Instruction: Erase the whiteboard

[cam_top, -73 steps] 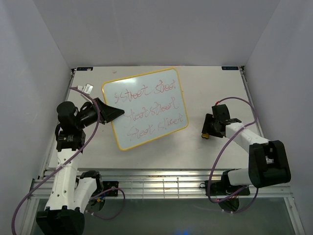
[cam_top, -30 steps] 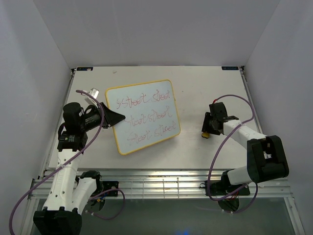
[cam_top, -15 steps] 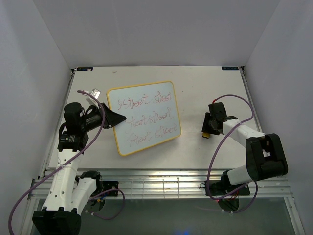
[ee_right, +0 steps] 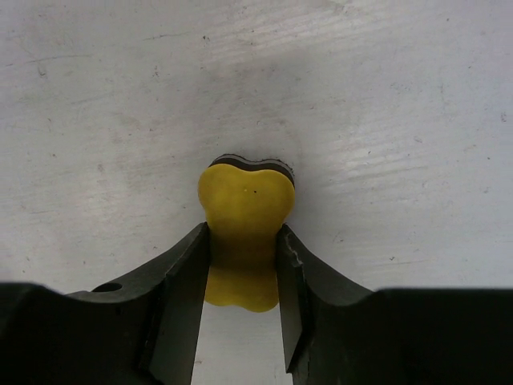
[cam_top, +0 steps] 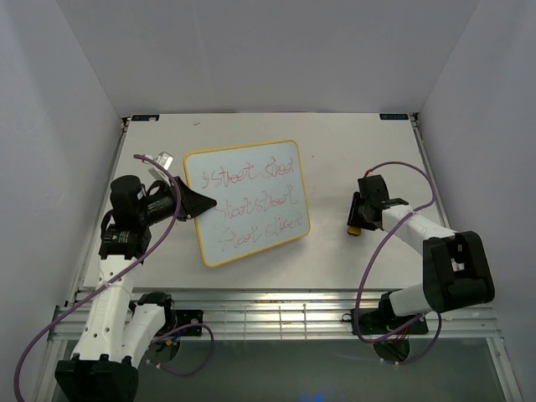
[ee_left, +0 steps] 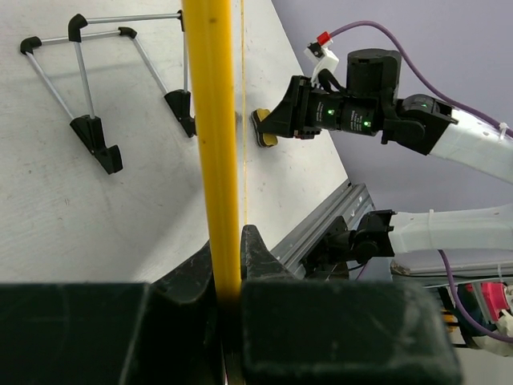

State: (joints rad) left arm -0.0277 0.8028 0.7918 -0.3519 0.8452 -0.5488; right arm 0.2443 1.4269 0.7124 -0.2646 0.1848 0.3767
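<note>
The whiteboard [cam_top: 248, 201], white with a thin yellow frame and red scribbles, is held tilted above the table at centre left. My left gripper [cam_top: 201, 202] is shut on its left edge; in the left wrist view the yellow frame [ee_left: 212, 120] runs straight up between my fingers. My right gripper [cam_top: 355, 224] is at the right of the table, shut on a small yellow eraser [ee_right: 244, 210] with a dark felt base that rests on the table. The eraser also shows in the top view [cam_top: 353, 230] and the left wrist view [ee_left: 262, 128].
A thin wire easel stand [ee_left: 96, 88] with black feet lies on the table under the board. A small white part of my left arm shows by the board's upper left corner. White walls enclose the table; a metal rail [cam_top: 276, 314] runs along the near edge.
My left gripper has lowered the whiteboard a little, turning it more upright. My right gripper has stayed around the eraser with only slight shifts.
</note>
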